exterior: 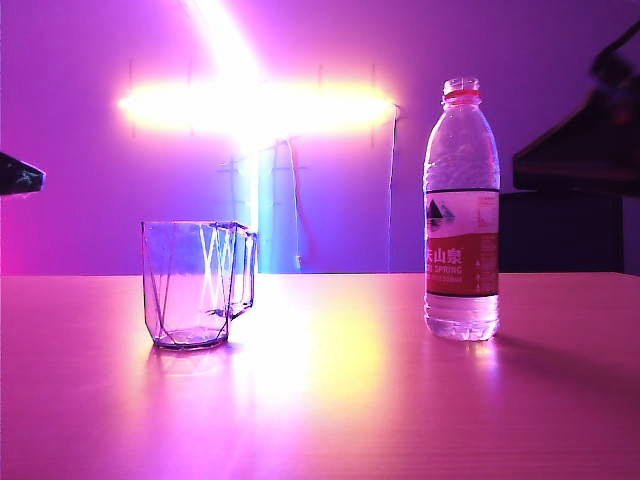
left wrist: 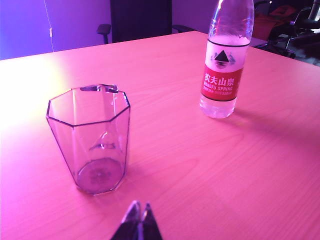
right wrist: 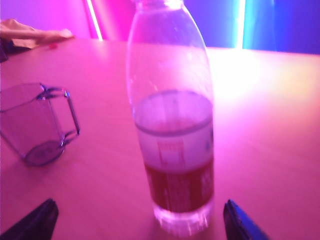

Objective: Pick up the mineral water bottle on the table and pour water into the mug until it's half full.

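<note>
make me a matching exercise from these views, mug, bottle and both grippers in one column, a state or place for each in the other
1. mug
2. mineral water bottle
3. left gripper
4. right gripper

a. fingers together, on the near side of the mug
b. uncapped, upright, red label
c. empty, on the table's left in the exterior view
d. fingers wide apart, facing the bottle

Pairs: 1-c, 2-b, 3-a, 4-d

The left gripper [left wrist: 137,220] shows at the lower centre of its wrist view, fingertips pressed together. The right gripper [right wrist: 142,222] spreads wide, fingers [right wrist: 37,220] at the lower corners.
</note>
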You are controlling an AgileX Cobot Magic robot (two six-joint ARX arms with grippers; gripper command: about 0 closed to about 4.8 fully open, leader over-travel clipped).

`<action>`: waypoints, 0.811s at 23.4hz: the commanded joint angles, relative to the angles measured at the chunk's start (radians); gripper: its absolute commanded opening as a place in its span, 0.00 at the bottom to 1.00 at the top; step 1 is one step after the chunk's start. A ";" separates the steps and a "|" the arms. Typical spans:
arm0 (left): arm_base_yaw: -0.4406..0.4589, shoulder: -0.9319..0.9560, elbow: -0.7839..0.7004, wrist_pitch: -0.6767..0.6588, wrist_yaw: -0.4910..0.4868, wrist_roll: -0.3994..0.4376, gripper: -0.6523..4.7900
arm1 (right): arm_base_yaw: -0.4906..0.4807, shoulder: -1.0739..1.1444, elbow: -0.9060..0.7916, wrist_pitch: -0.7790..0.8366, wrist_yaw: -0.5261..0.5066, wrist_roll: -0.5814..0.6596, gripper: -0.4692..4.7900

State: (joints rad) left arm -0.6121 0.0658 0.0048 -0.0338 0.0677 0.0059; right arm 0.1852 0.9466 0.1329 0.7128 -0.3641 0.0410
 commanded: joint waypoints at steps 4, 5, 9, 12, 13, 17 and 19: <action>0.000 0.001 0.004 0.013 0.000 -0.003 0.12 | 0.007 0.552 0.074 0.612 0.001 0.009 1.00; 0.000 0.001 0.004 0.013 0.000 -0.003 0.12 | 0.008 0.607 0.092 0.655 -0.018 0.016 1.00; 0.000 0.001 0.004 0.013 0.000 -0.003 0.12 | 0.008 0.771 0.187 0.697 -0.024 0.023 1.00; 0.000 0.001 0.004 0.013 0.000 -0.003 0.12 | 0.008 0.810 0.245 0.690 -0.055 0.023 1.00; 0.000 0.001 0.004 0.013 0.000 -0.003 0.12 | 0.009 0.815 0.259 0.678 -0.070 0.023 1.00; 0.000 0.001 0.004 0.013 0.000 -0.003 0.12 | 0.013 0.827 0.323 0.587 -0.101 0.023 1.00; 0.000 0.001 0.004 0.013 0.000 -0.003 0.12 | 0.013 0.827 0.333 0.567 -0.102 0.023 1.00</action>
State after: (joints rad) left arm -0.6128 0.0650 0.0048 -0.0341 0.0673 0.0059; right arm 0.1982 1.7760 0.4583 1.2812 -0.4614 0.0601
